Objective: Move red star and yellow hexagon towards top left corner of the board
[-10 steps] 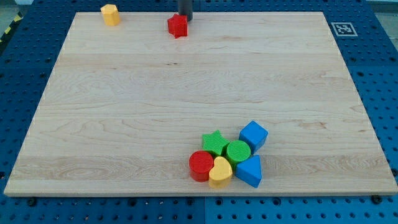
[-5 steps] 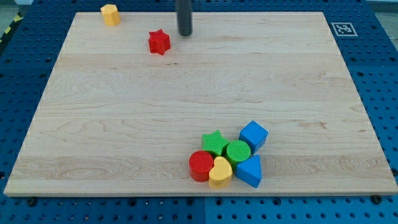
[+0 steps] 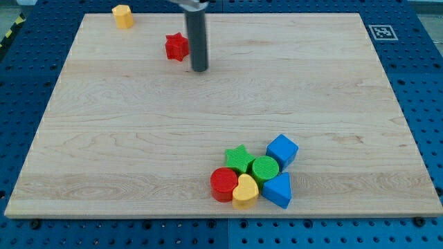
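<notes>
The red star [image 3: 177, 46] lies near the board's top edge, left of centre. The yellow hexagon [image 3: 122, 16] sits at the top edge, close to the top left corner. My tip [image 3: 199, 68] rests on the board just to the right of and slightly below the red star, a small gap apart from it. The dark rod rises from the tip out of the view's top.
A cluster lies near the bottom edge, right of centre: green star [image 3: 239, 159], green cylinder [image 3: 264, 169], blue cube [image 3: 282, 151], blue triangle [image 3: 278, 189], red cylinder [image 3: 223, 184], yellow heart [image 3: 245, 191]. A marker tag [image 3: 381, 32] is at the top right corner.
The red star slid down and left from the top edge, then stayed put. My tip moved down from the top edge to the star's lower right.
</notes>
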{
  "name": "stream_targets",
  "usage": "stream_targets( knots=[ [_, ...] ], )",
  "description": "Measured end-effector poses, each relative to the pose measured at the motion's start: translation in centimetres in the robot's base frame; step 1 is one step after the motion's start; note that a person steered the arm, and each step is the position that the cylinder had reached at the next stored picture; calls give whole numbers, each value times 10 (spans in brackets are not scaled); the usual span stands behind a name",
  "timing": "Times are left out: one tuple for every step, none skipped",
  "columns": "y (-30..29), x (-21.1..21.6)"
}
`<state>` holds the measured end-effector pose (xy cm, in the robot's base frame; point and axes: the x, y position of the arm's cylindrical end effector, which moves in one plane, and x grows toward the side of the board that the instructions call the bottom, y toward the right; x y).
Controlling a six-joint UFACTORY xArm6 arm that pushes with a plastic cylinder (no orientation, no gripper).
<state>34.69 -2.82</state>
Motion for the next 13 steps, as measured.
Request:
stream_targets(
  knots=[
    [17,-31],
    [-15,-42],
    [-91,-42],
    [-128,-42],
    [-122,-26],
    [-132,-1],
    [-162,-10],
    [-180,-22],
    [-199,-28],
    [-192,-12],
    [-153,-3],
    [-133,-15],
    [-148,-37]
  ],
)
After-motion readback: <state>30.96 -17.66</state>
